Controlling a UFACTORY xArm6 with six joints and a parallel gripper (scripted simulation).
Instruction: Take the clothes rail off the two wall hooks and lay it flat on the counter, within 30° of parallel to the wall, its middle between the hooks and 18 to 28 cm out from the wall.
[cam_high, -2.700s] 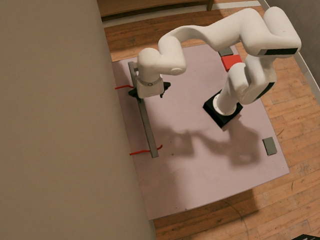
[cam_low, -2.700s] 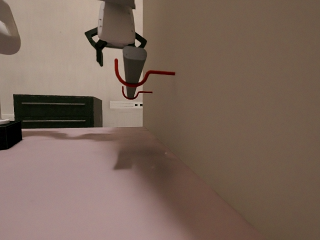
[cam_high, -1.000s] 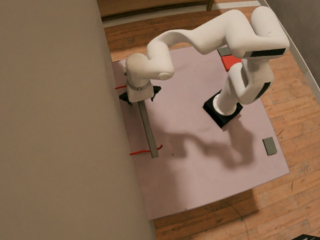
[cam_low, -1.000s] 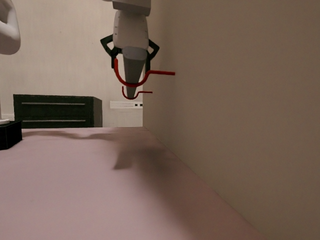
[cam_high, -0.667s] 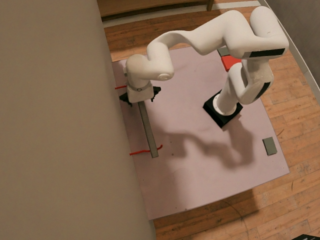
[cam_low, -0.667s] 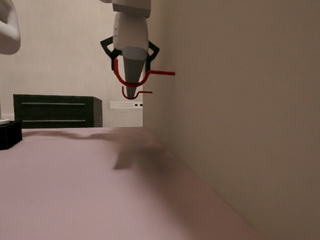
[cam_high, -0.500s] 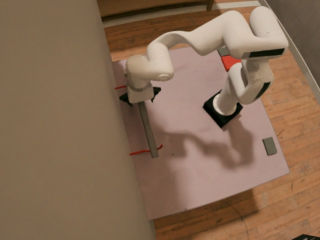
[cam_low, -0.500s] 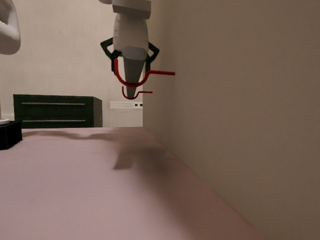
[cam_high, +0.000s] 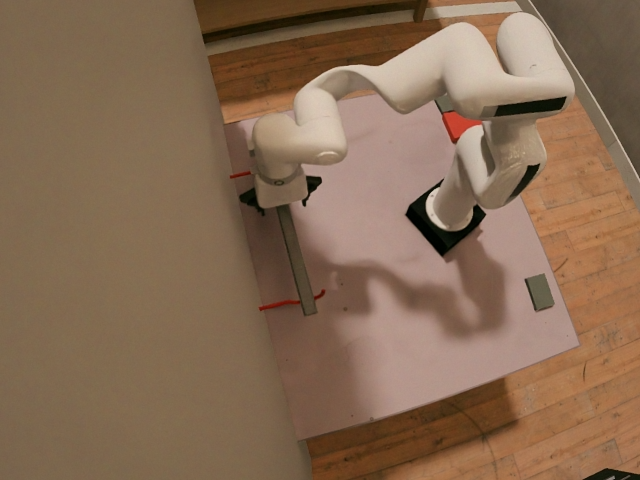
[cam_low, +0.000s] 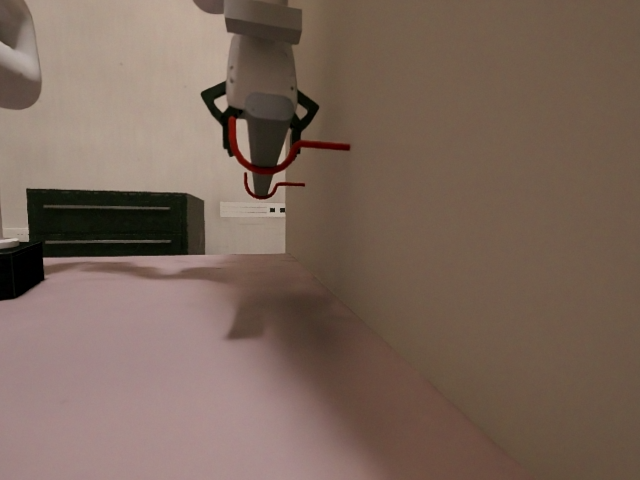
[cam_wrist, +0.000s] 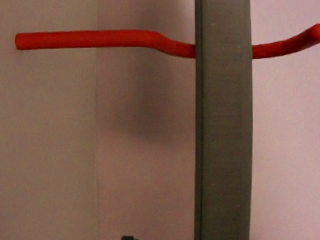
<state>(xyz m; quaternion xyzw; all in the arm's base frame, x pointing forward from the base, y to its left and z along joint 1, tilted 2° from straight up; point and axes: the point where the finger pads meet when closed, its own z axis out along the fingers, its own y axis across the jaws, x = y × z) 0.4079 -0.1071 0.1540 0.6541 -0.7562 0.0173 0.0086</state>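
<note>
The grey clothes rail (cam_high: 298, 268) (cam_low: 265, 155) (cam_wrist: 222, 130) rests on two red wall hooks, parallel to the wall (cam_high: 103, 258) (cam_low: 465, 206). The near hook (cam_high: 279, 304) (cam_low: 320, 146) (cam_wrist: 90, 39) holds one end. The far hook (cam_high: 239, 175) (cam_low: 281, 184) is mostly hidden by my wrist. My gripper (cam_high: 281, 195) (cam_low: 262, 140) is open and points down over the far part of the rail, with one black finger on each side of it. The fingers do not touch the rail. The pink counter (cam_high: 392, 330) (cam_low: 155, 361) lies well below.
The robot base (cam_high: 444, 232) stands on the counter to the right. A flat grey block (cam_high: 539, 291) lies near the counter's right edge. A red block (cam_high: 457, 126) shows behind the arm. A black dresser (cam_low: 113, 222) stands beyond the counter.
</note>
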